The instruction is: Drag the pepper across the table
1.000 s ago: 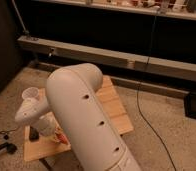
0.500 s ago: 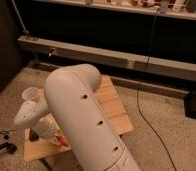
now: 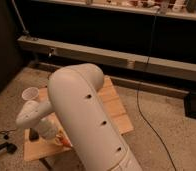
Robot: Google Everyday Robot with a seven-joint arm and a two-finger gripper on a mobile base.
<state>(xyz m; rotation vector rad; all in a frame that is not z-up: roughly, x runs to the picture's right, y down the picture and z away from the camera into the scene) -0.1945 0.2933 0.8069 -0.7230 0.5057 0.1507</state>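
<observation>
Over the table's [image 3: 116,112] front left, my gripper [image 3: 55,140] most likely holds the pepper [image 3: 63,142]; its pointing direction stays unclear.

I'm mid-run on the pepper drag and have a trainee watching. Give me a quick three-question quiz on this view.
1. True or false: the robot arm hides much of the table.
2. Where does the pepper show? A) near the table's front edge, at the gripper B) on the floor C) at the table's far corner
3. Fill in: a black ____ runs across the floor right of the table.

Key: 1 true. 2 A; only an orange-red bit shows beside the arm. 3 cable.
</observation>
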